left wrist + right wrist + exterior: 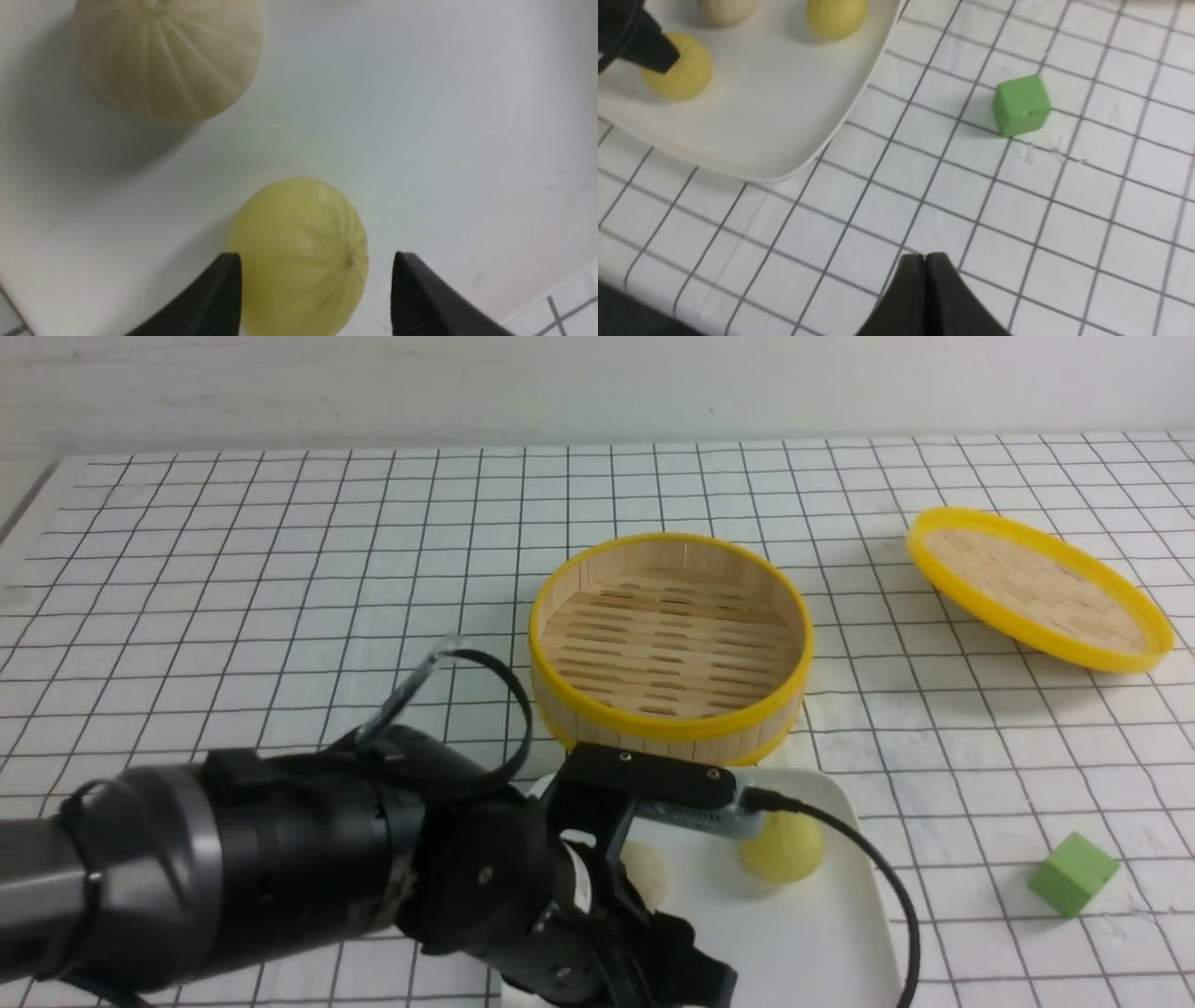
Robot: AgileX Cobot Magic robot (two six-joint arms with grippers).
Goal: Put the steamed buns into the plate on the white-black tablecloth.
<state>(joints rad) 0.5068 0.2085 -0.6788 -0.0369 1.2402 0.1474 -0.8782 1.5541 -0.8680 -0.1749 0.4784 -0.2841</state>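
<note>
The white square plate (822,933) lies on the white-black tablecloth (280,569) at the near centre. All three steamed buns rest on it. In the right wrist view they are the beige-white bun (724,9) and two pale yellow buns (837,16) (679,67). My left gripper (317,259) is open, low over the plate (420,116). Its fingers (219,294) straddle one yellow bun (299,256), with a gap on one side. The beige-white bun (168,56) sits beyond it. My right gripper (924,259) is shut and empty over bare cloth beside the plate (761,116).
The empty round bamboo steamer (667,644) stands just behind the plate. Its yellow-rimmed lid (1036,588) lies at the far right. A green cube (1074,873) sits on the cloth right of the plate and also shows in the right wrist view (1021,105). My left arm (280,859) covers the plate's left part.
</note>
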